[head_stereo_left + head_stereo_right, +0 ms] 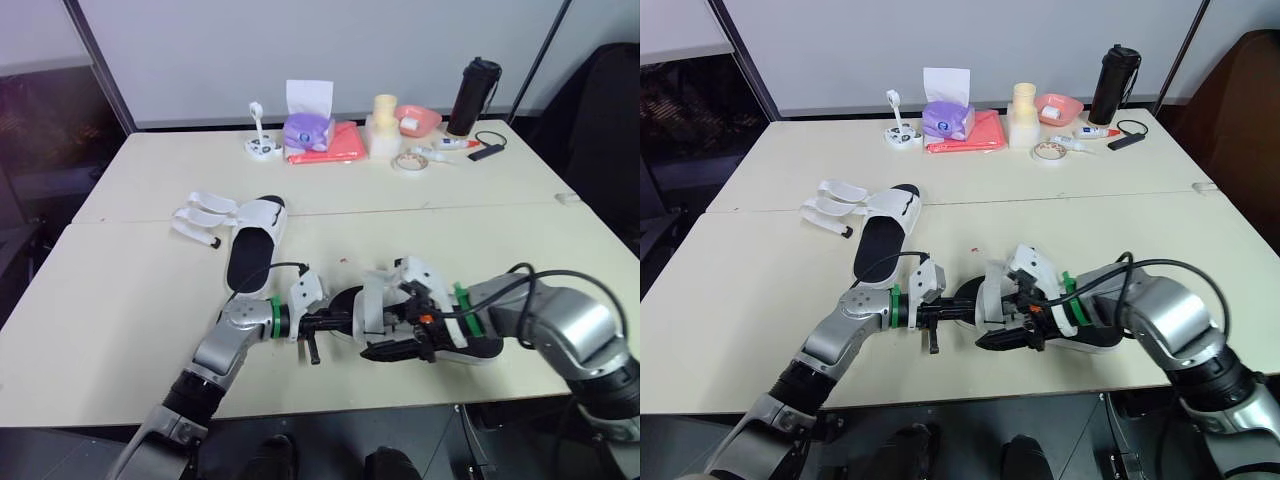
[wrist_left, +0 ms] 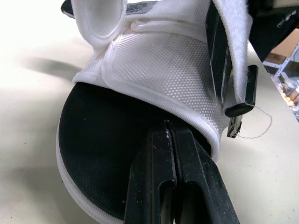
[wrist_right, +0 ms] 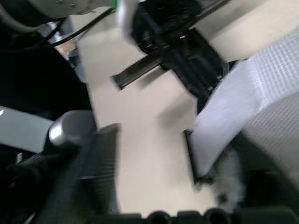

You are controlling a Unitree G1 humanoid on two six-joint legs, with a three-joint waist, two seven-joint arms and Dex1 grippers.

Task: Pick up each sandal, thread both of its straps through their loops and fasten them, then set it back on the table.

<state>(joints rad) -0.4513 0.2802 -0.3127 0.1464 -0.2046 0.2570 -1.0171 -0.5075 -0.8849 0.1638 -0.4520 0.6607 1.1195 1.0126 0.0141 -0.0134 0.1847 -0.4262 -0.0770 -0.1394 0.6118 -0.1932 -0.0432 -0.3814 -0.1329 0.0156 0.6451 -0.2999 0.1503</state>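
Since the near sandal [image 1: 382, 300] lies by the front edge of the surface [image 1: 120, 330] and looks light, floppy in mesh and straps but firmer underfoot, I'd hold the sole rim; left gripper [image 1: 340, 321] fingers [image 2: 187, 154] pressed together at one end, right gripper [image 1: 385, 350] grip I cannot tell.

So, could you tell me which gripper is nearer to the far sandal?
Left. The left gripper, holding the near sandal, sits close in front of the far sandal; the right gripper is further right, across the near sandal.
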